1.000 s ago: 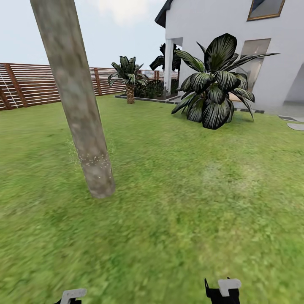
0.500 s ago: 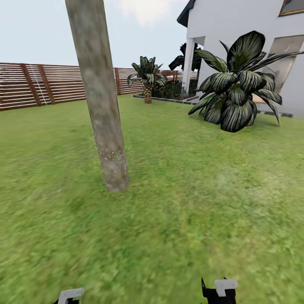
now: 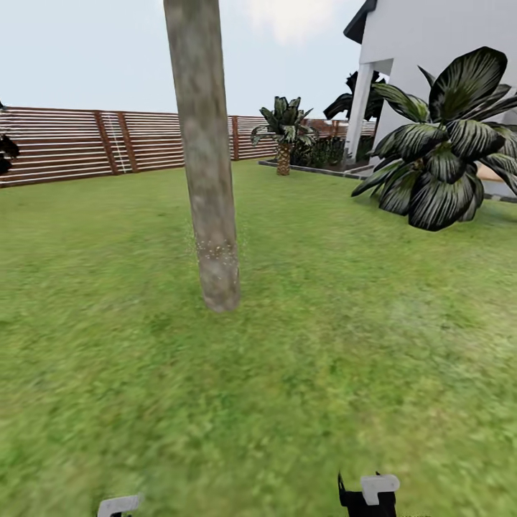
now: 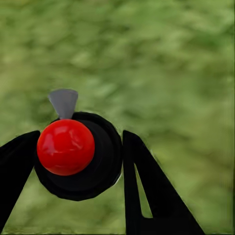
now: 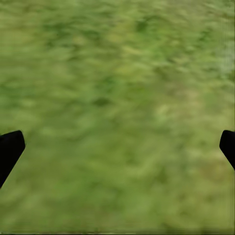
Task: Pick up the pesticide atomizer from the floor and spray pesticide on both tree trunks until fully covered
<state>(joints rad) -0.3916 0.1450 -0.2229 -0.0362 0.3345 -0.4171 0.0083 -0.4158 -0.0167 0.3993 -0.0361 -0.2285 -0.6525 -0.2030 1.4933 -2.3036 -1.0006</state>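
Left gripper [image 4: 78, 152] clamped on pesticide atomizer [image 4: 73, 152], seen clearly in wrist view; right gripper [image 5: 117, 147] spread wide over lawn [image 5: 117, 88]. Head view: tree trunk [image 3: 208, 179] ahead-left, apparently speckled low down.

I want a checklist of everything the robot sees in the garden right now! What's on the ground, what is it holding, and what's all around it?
Surface: green lawn, grey edging by the house.
Job's things: pesticide atomizer, black with a red top, held between the left end effector's fingers; one tree trunk standing ahead, pale speckles low on it.
Clutter: nothing seen.
End effectors: left end effector closed on the atomizer; right end effector fingers wide apart, nothing between them, grass below.
Cables: nothing seen.
Surroundings: brown slat fence at the back, small palm, big striped-leaf plant, white house on the right.
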